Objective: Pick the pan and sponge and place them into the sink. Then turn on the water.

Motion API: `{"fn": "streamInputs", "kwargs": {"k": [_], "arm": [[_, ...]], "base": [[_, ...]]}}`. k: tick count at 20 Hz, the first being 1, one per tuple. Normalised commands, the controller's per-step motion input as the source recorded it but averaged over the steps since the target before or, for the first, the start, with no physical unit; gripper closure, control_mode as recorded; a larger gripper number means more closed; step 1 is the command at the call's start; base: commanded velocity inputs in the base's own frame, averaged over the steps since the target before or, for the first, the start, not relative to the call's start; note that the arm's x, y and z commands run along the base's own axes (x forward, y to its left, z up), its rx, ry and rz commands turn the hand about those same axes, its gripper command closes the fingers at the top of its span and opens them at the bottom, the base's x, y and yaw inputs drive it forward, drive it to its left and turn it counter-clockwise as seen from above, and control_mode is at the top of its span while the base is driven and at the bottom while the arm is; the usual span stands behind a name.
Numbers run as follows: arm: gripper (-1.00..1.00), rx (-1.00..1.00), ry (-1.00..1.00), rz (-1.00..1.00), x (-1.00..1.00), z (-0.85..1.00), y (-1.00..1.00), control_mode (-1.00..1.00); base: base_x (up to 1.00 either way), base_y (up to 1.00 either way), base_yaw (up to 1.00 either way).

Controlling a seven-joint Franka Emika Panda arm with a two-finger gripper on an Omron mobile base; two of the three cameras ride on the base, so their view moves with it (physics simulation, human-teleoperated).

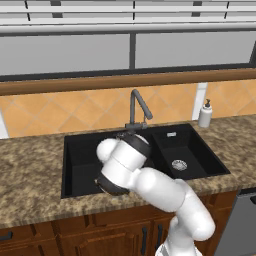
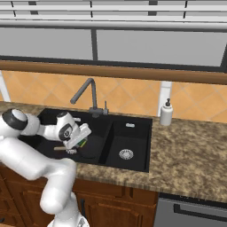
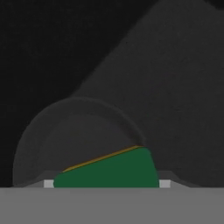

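One pincer: we saw the gripper low inside the large basin of the sink, its jaws clamped on the sponge.
Sponge: green face toward us, held between the fingertips, a yellow edge along its top.
Pan: we had the pan directly beyond the sponge, on the basin floor.
Faucet: the faucet stood behind the pincer.
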Motion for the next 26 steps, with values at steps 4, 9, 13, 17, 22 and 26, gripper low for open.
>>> {"fn": "streamInputs", "kwargs": {"k": [4,9,13,17,22,26], "arm": [[1.00,-0.03,0.02,-0.19,0.60,-0.17,0.33,-1.00],[1.00,0.00,0.06,-0.03,0.39,-0.41,0.00,-1.00],[1.00,0.00,0.04,0.00,0.33,-0.41,0.00,-1.00],[1.00,0.00,0.00,0.00,0.26,-0.28,0.00,-1.00],[-1.00,0.03,0.00,0.00,0.16,-0.15,0.00,-1.00],[-1.00,0.06,-0.01,0.00,0.01,-0.13,-0.06,-1.00]], "base": [[0.00,0.00,0.00],[0.00,0.00,0.00],[0.00,0.00,0.00],[0.00,0.00,0.00],[0.00,0.00,0.00],[0.00,0.00,0.00]]}}
